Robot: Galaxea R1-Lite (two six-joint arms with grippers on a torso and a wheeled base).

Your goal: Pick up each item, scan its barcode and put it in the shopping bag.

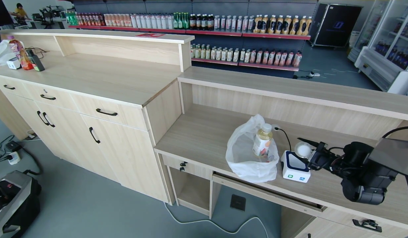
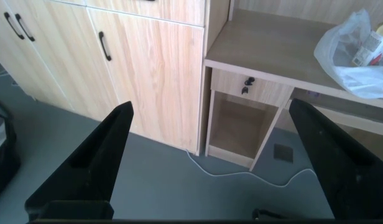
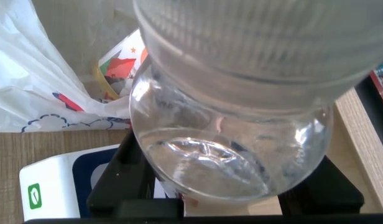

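Right pincer (image 1: 312, 154), lower right of the head view: you see it pinching a clear bottle (image 1: 303, 149). The bottle lies between the fingers, its round pale end poking out toward frame left. It hangs just over the white scanner (image 1: 294, 168); contact cannot be told. In the right wrist view the clear bottle (image 3: 241, 124) sits close to the lens, a dark finger (image 3: 120, 180) on each flank, with the scanner (image 3: 51, 183) beneath.

The white shopping bag (image 1: 247, 158) stands just left of the scanner on the counter (image 1: 204, 132). A capped drink bottle (image 1: 262, 140) is upright inside the bag.

Left pincer (image 2: 210, 104): fingers spread wide, over grey floor before the cabinet.
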